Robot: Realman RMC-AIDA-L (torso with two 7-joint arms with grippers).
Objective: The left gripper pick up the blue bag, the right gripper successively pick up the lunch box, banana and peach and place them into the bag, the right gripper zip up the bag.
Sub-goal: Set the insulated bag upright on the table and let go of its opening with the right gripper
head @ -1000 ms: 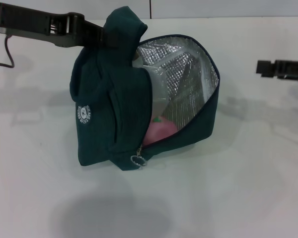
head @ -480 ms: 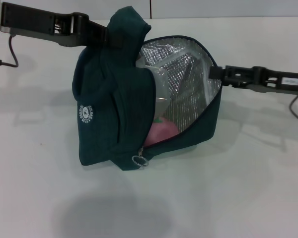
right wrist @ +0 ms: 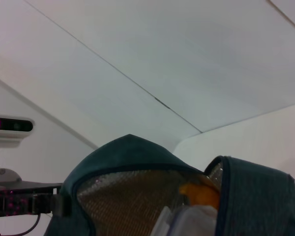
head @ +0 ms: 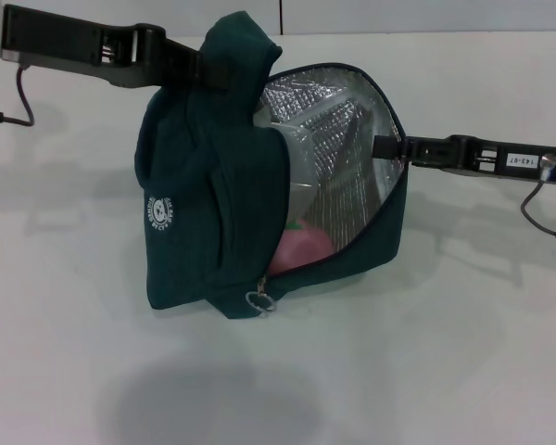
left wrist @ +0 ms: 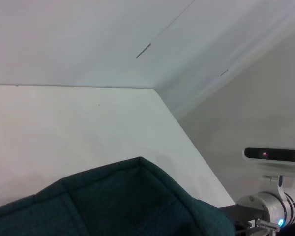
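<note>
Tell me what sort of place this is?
Probably a lab test bench: a bare white table, plain white walls, and only the bag, held by the left gripper, with the right gripper at its rim.

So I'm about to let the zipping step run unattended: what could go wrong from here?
The right gripper is at the bag's open rim, while the zipper pull ring hangs low at the front, so it may grab fabric rather than the pull.

The bag rests on the table, held only by the left gripper pinching its top; a sideways tug could swing or slip it.

The peach sits close to the opening's lower edge and might block the zipper or roll out.
</note>
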